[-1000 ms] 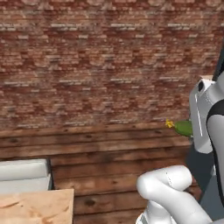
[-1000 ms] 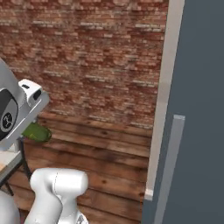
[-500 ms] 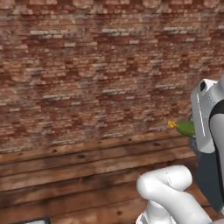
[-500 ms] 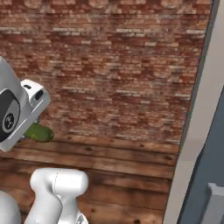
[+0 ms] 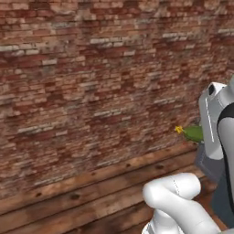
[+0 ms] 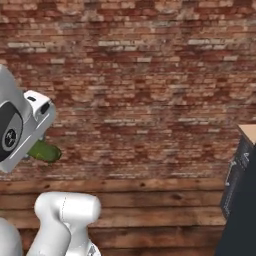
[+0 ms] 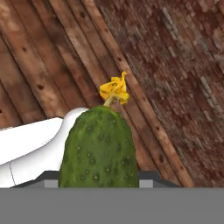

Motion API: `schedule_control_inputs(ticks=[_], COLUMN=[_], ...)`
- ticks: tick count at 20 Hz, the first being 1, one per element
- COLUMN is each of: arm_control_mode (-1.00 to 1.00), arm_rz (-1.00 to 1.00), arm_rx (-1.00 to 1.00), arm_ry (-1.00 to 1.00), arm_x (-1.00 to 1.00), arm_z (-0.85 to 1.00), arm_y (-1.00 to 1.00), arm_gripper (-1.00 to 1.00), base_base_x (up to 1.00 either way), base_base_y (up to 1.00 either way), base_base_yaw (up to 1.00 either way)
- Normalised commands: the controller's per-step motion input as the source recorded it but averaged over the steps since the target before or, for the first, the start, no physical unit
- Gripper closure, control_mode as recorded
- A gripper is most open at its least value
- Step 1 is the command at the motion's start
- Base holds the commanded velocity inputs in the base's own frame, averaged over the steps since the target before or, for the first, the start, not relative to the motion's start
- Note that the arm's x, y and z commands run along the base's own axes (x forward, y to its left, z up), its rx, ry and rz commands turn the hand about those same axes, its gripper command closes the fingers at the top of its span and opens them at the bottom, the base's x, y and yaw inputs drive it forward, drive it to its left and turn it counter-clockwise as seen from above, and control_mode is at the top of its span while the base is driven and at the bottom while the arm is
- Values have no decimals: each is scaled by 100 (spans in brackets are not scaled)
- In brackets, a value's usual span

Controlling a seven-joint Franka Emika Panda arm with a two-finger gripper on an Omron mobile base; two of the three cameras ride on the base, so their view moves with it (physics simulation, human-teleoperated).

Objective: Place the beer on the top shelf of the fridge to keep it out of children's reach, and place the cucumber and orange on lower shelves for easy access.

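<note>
Arm: Up off the floor, the white arm bends at a rounded elbow low in both base views, and its hand is held at about mid-height, away from the wall.
Gripper: In the hand view the gripper [image 7: 99, 177] is mostly hidden behind what it carries; its 2 fingers sit low at either side of the cucumber, closed onto it.
Cucumber: The cucumber [image 7: 99, 148] is clamped between the fingers and sticks out forward past them, its bumpy dark green skin facing the hand camera. Its free end carries a small yellow dried flower [image 7: 114, 89]. From the left base view the cucumber [image 5: 194, 133] pokes out leftward from behind the hand, flower tip leading; from the right base view the cucumber [image 6: 44, 150] shows just below and to the right of the hand.
Floor: Brown wooden planks [image 5: 91, 201] run along the foot of the wall, well below the cucumber.
Wall: A red-brown brick wall [image 6: 145, 85] faces the robot.
Right edge: A dark slate-grey body, which I take to be the fridge [image 6: 241, 200], stands at the right of the right base view.
</note>
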Motion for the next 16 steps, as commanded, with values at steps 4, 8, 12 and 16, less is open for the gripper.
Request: schedule_control_inputs(ticks=[4,8,12,16], arm_control_mode=[100,100,100,100], arm_rz=[0,0,0,0], arm_rx=[0,0,0,0], arm_ry=[0,0,0,0], arm_x=[0,0,0,0], arm_z=[0,0,0,0], arm_y=[0,0,0,0], arm_gripper=[100,100,100,100], base_base_x=[68,23,0,1], base_base_y=[23,11,1,1], base_base_yaw=[-48,-54,-59,-63])
